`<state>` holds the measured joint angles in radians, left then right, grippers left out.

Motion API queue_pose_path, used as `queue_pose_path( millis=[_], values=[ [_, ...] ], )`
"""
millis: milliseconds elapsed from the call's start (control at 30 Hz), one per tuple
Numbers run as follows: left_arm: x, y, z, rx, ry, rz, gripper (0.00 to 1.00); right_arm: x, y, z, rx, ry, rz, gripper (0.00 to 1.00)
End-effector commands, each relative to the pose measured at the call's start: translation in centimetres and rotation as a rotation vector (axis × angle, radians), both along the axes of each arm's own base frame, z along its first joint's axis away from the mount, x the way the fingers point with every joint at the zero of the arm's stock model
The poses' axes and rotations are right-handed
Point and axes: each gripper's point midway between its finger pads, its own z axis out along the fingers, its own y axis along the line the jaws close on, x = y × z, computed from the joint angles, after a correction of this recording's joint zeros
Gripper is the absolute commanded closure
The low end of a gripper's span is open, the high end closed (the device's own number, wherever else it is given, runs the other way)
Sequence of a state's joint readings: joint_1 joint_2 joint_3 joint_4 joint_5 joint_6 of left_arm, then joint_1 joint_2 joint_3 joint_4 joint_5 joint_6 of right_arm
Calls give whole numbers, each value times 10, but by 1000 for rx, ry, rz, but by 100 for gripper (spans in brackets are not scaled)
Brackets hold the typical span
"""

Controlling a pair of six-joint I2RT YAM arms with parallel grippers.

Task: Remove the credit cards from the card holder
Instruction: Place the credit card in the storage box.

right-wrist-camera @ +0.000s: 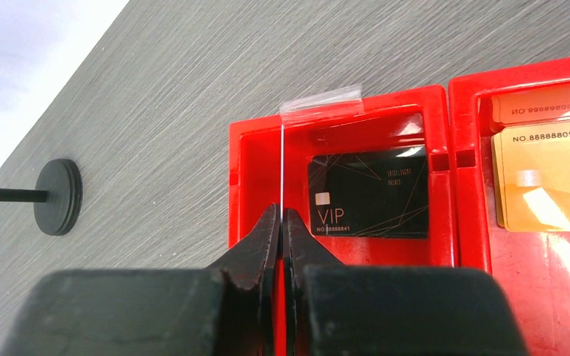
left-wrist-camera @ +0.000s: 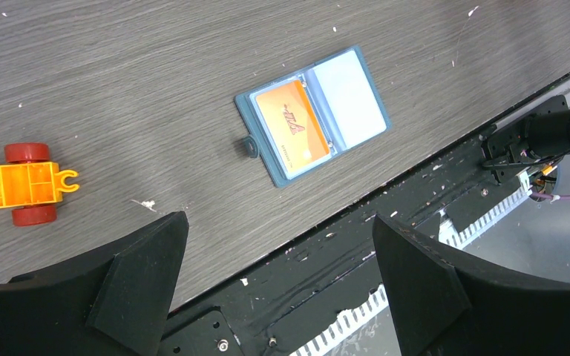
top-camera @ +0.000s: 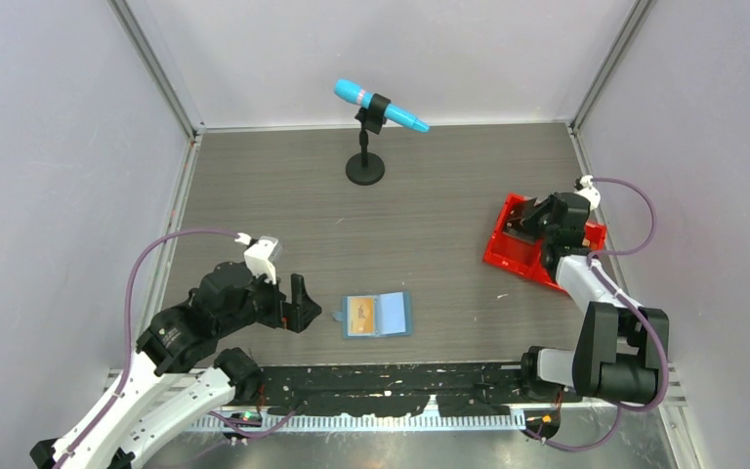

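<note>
Right pincer (right-wrist-camera: pixel 282 211) is clamping a thin edge-on card (right-wrist-camera: pixel 282 167) over a red plastic bin (right-wrist-camera: pixel 236 185) for release; left pincer (left-wrist-camera: pixel 280 222) is gaping near teal bifold wallet (left-wrist-camera: pixel 347 95).

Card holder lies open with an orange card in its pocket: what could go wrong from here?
1. The card holder lies loose near the edge of the table; the open left gripper tugging the orange card may drag the whole holder instead of freeing the card.
2. The right gripper is shut on a thin card, edge-on above the red bin; released so, it may catch the rim rather than land inside.
</note>
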<state>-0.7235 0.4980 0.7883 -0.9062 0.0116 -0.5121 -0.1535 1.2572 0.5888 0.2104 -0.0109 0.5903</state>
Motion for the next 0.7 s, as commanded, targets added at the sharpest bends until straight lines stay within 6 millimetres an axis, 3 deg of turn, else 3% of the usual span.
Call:
queue_pose_path(
  millis=[0, 233, 500, 667],
  values=[
    [2, 0, 4, 4, -24, -9, 1, 11, -5, 8, 3, -65, -20, 93],
    [3, -1, 4, 8, -21, -10, 1, 13, -5, -4, 6, -34, -17, 92],
    [3, 0, 5, 4, -25, -8, 1, 11, -13, -5, -9, -36, -58, 90],
    [3, 0, 5, 4, -26, -9, 1, 7, -11, -17, 15, -33, -71, 90]
  ],
)
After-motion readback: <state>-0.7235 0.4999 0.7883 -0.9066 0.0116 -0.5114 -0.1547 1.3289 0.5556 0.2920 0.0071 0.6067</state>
